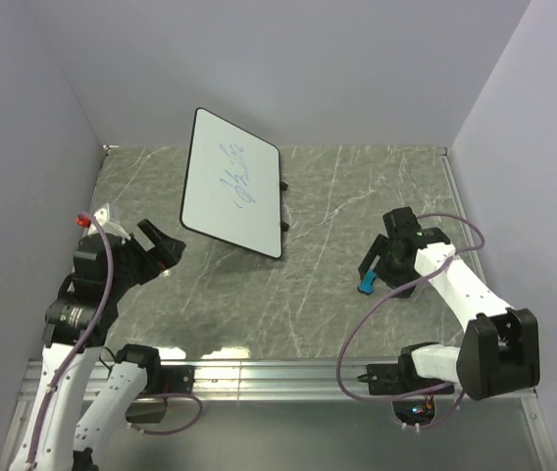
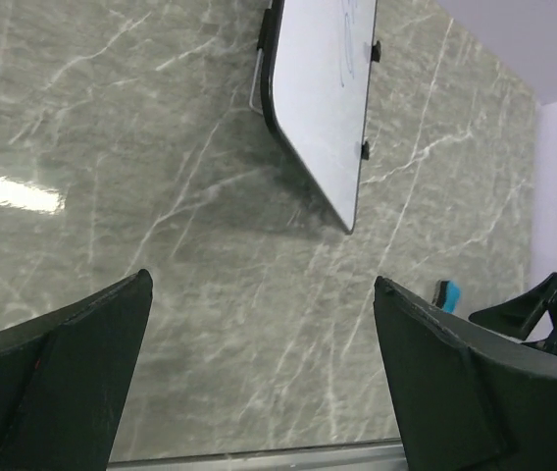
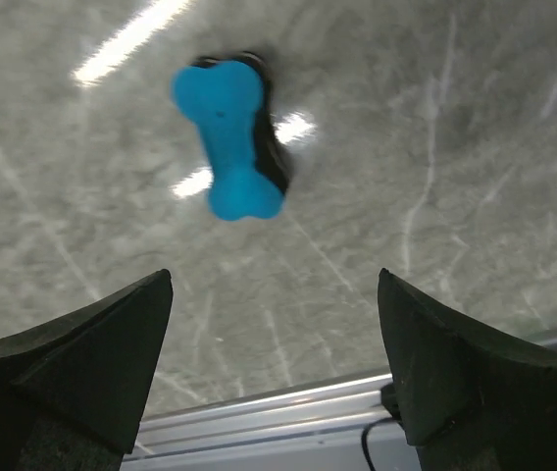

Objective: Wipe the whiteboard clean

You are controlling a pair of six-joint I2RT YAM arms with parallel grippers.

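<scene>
The whiteboard (image 1: 231, 184) lies at the back middle of the table, white with a thin black frame and blue handwriting on it. It also shows at the top of the left wrist view (image 2: 323, 93). A small blue bone-shaped eraser (image 1: 367, 283) lies on the table right of centre, and the right wrist view (image 3: 229, 137) shows it from above. My right gripper (image 1: 379, 259) is open just above the eraser and holds nothing. My left gripper (image 1: 161, 245) is open and empty at the left, short of the whiteboard's near left corner.
The table is grey marble (image 1: 337, 216) with a metal rail (image 1: 278, 373) along the near edge. Lilac walls close in the back and both sides. A small red and white part of my left gripper's wrist mount shows at the far left edge.
</scene>
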